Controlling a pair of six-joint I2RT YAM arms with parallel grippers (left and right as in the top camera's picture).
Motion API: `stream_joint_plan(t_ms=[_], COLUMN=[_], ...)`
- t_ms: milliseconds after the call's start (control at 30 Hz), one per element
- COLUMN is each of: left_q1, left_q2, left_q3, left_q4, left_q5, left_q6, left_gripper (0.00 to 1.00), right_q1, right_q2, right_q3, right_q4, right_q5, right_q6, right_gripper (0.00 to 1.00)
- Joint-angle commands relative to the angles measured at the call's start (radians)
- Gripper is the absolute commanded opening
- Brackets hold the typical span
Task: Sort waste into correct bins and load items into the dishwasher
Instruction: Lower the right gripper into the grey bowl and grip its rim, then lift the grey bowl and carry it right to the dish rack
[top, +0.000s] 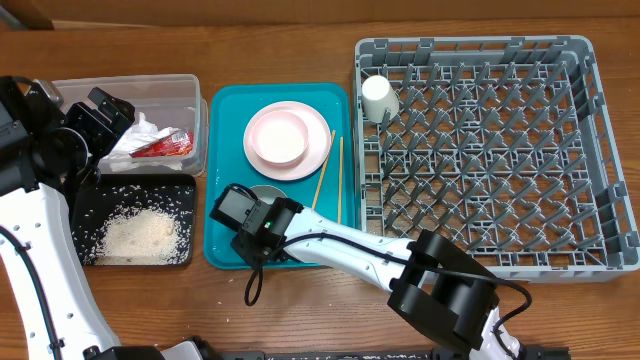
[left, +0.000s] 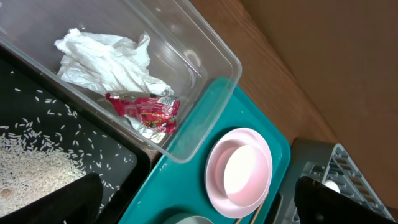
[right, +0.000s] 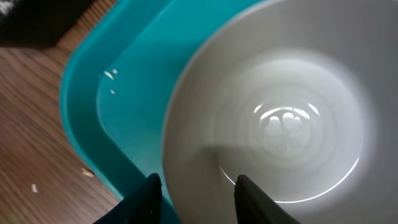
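The pale grey-green bowl (top: 266, 191) sits at the front of the teal tray (top: 225, 110). It fills the right wrist view (right: 280, 124). My right gripper (top: 245, 215) (right: 196, 186) straddles the bowl's near rim, one finger outside and one inside, with a visible gap between the fingers. My left gripper (top: 100, 115) (left: 196, 196) is wide open and empty above the clear tub (top: 195, 95). The red-and-white foil wrapper (top: 165, 146) (left: 146, 111) lies in the tub. The pink bowl (top: 278, 135) sits on the pink plate (top: 318, 150). Two chopsticks (top: 322, 180) lie beside the plate.
The black tray (top: 85, 200) holds the rice (top: 140, 235). White crumpled tissue (top: 135, 135) also lies in the tub. The white cup (top: 378, 97) stands in the far left corner of the grey dish rack (top: 600, 150). A few rice grains lie on the wooden table.
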Motion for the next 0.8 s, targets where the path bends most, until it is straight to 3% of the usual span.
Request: stream_joint_plan(t_ms=[0, 300, 600, 767], left_q1=[-0.008, -0.006, -0.007, -0.006], left_q2=[0.0, 0.0, 0.0, 0.0], left_q3=[0.026, 0.026, 0.026, 0.026], left_q4=[-0.001, -0.001, -0.002, -0.001], left_q5=[0.0, 0.0, 0.0, 0.0], left_q6=[-0.009, -0.009, -0.009, -0.009], left_gripper=[1.0, 1.0, 1.0, 1.0], right_q1=[0.008, 0.008, -0.015, -0.152], right_q2=[0.003, -0.018, -0.212, -0.4], right_q3=[-0.008, 0.03, 0.22, 0.235], right_q4=[0.007, -0.04, -0.168, -0.282], right_q5=[0.021, 0.016, -0.239, -0.357], right_q6=[-0.018, -0.01, 0.026, 0.124], right_gripper=[0.35, 0.04, 0.04, 0.04])
